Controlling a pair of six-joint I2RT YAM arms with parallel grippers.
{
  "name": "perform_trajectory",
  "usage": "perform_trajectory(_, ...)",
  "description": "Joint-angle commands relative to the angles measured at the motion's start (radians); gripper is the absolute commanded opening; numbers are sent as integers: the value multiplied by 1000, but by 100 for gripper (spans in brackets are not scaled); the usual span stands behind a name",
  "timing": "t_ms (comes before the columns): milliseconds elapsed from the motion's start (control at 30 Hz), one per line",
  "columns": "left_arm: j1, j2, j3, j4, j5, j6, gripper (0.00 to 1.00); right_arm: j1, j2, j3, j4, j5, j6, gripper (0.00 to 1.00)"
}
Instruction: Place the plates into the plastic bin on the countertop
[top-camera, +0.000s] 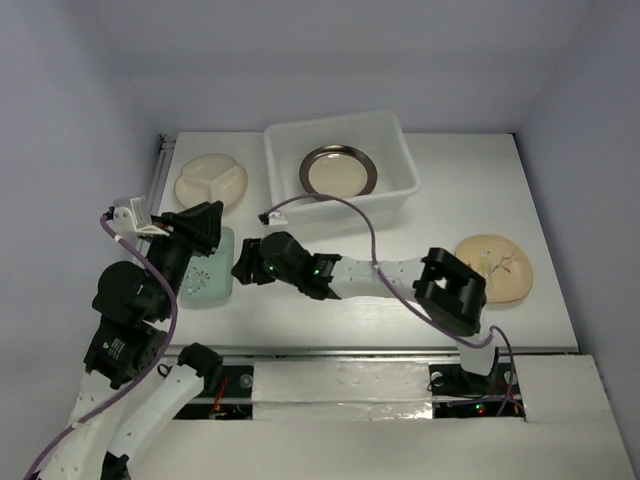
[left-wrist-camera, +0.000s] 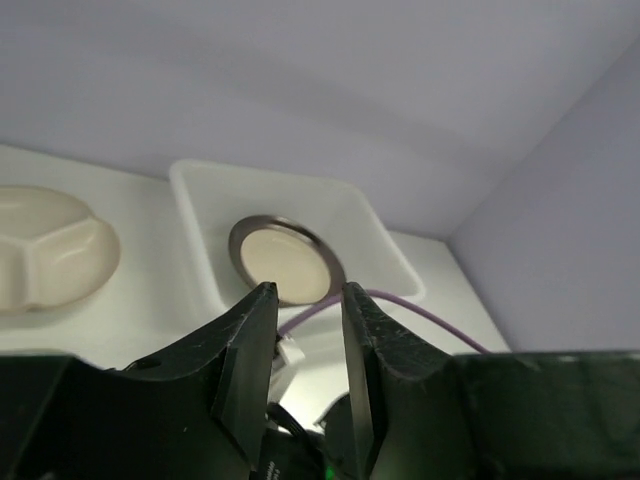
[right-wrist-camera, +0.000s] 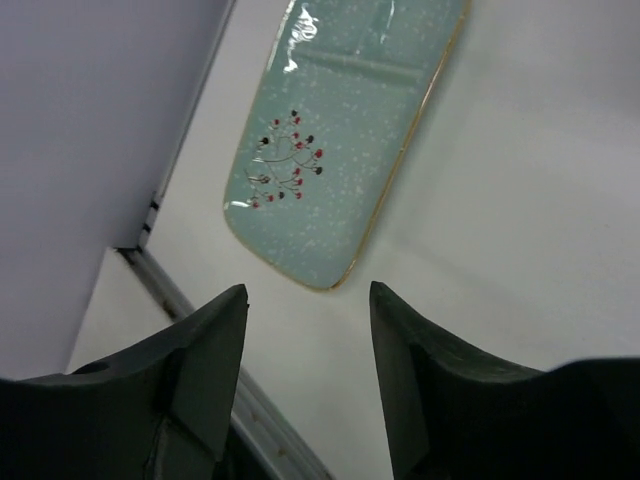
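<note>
plastic bin (top-camera: 385, 200): middle of far edge, dark-rimmed metal plate (top-camera: 339, 169) inside | cream divided plate (top-camera: 211, 181): far left corner | mint plate (right-wrist-camera: 340, 140): left edge, flat on the counter (top-camera: 540, 200) | cream flower plate (top-camera: 494, 266): right edge | left gripper (left-wrist-camera: 305, 310): fingers a little apart, holding nothing | right gripper (right-wrist-camera: 305, 330): fingers wide apart, holding nothing, above mint plate

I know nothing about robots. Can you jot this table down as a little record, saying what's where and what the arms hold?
In the plastic bin: dark-rimmed metallic plate
Out on the countertop: cream divided plate, mint plate, cream floral plate
Right end effector: open, empty, just short of the mint plate
Left end effector: open, empty, facing the bin
</note>
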Motion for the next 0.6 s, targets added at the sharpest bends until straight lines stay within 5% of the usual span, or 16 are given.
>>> perform_trajectory(0,-2,-49,-38,-56,-17,54,29,6,82,110,-29,28,20,59)
perform_trajectory(267,-2,-103,-108,-26,9,82,35,6,340,373,-178,22,33,58)
perform_trajectory(567,-2,-159,-159,5,19,88,35,6,481,518,-237,-18,83,46)
